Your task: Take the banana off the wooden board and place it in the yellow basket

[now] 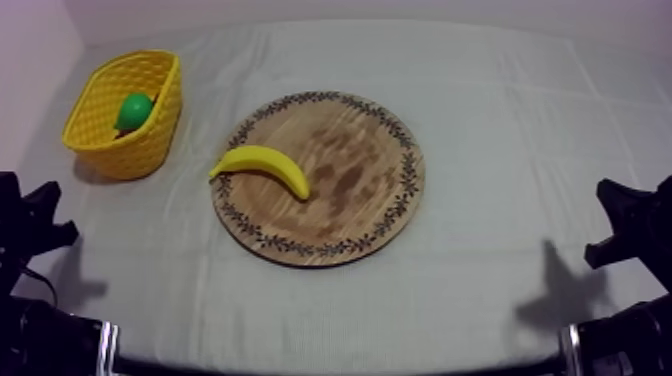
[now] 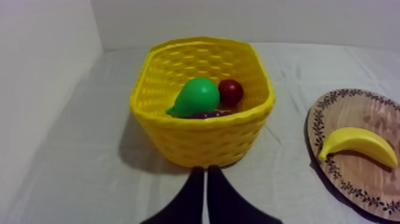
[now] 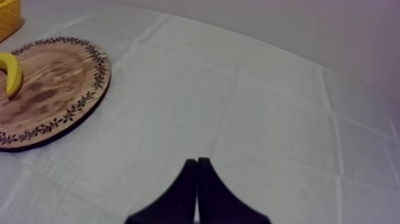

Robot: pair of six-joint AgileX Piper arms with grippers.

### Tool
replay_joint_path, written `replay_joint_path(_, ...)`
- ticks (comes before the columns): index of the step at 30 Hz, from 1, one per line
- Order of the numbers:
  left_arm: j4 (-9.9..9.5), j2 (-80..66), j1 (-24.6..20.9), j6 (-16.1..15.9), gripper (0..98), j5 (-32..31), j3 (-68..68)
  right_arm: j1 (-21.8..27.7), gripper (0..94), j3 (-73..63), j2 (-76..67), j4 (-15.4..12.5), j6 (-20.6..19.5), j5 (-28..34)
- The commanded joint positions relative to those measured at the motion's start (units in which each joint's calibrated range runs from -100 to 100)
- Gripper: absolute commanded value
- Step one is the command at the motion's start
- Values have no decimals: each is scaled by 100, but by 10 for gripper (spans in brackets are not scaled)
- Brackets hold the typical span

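Top view is showing the banana lying on the left part of the round wooden board at frame centre, one end reaching the board's rim. The yellow basket is standing at the upper left of the surface, apart from the board, holding a green pear with a small red fruit just beside it. The left gripper is hovering near the basket, clenched on nothing; the right gripper is sitting over bare surface beside the board, likewise clenched and empty
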Motion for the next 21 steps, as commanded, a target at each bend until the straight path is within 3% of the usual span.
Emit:
replay_joint_path(1,-108,-28,385,203,0,-164,48,0,3,-3,0,0,1,-3)
replay_joint_path(21,-108,-28,385,226,0,-164,48,0,3,-3,0,0,1,-3)
